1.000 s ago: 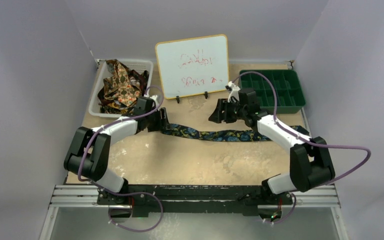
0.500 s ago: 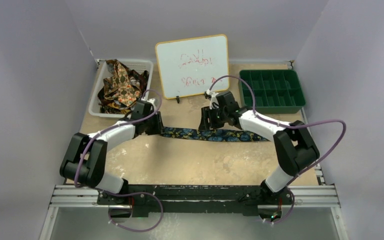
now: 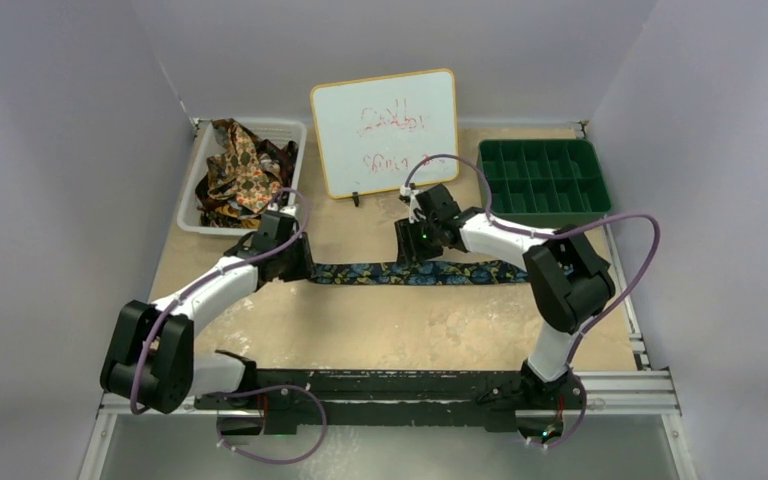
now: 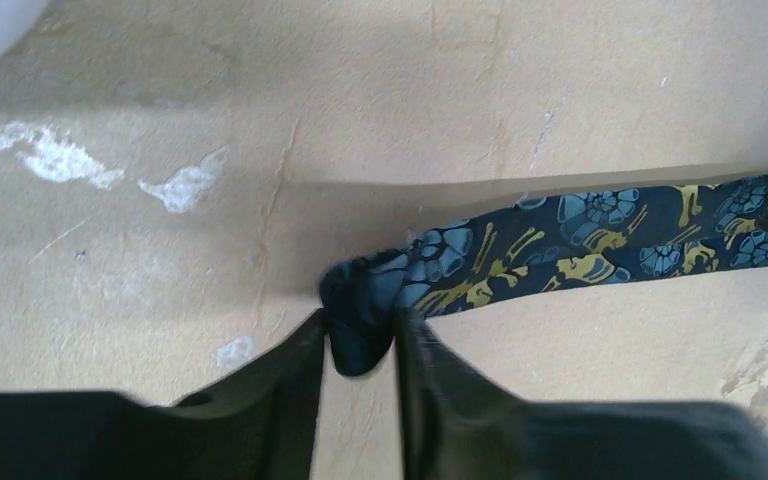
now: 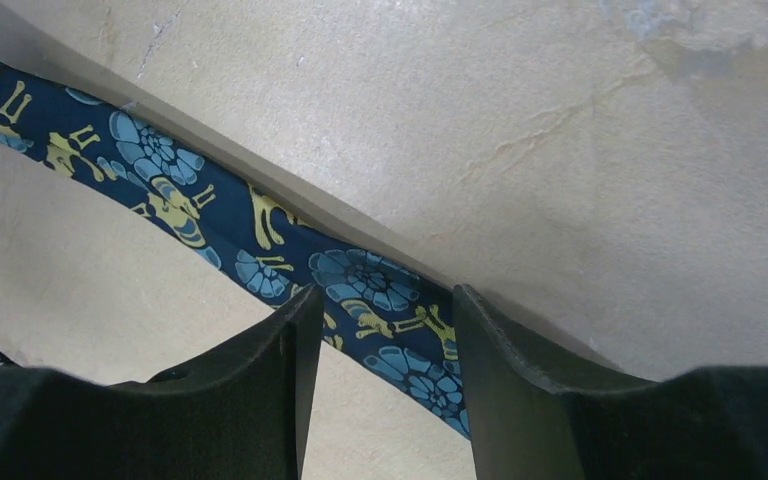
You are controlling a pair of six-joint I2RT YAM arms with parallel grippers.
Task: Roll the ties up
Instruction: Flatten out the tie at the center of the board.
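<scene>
A dark navy tie (image 3: 410, 272) with blue and gold flowers lies stretched left to right across the middle of the table. Its bunched left end (image 4: 360, 300) is pinched between the fingers of my left gripper (image 4: 358, 325), which is shut on it just above the table. My left gripper (image 3: 298, 268) sits at that end in the top view. My right gripper (image 3: 415, 250) hangs over the tie's middle. Its jaws (image 5: 378, 305) stand open, one finger on each side of the tie (image 5: 210, 215), not pressing it. More ties (image 3: 245, 170), brown and gold, are heaped at the back left.
The heaped ties fill a white basket (image 3: 192, 208) at the back left. A whiteboard (image 3: 385, 130) stands upright at the back centre, close behind my right gripper. A green compartment tray (image 3: 545, 180) sits at the back right. Purple cables loop off both arms.
My left gripper closed on the tie's left end and drew it slightly leftward. My right arm came down over the tie's middle, its jaws narrowing a little.
</scene>
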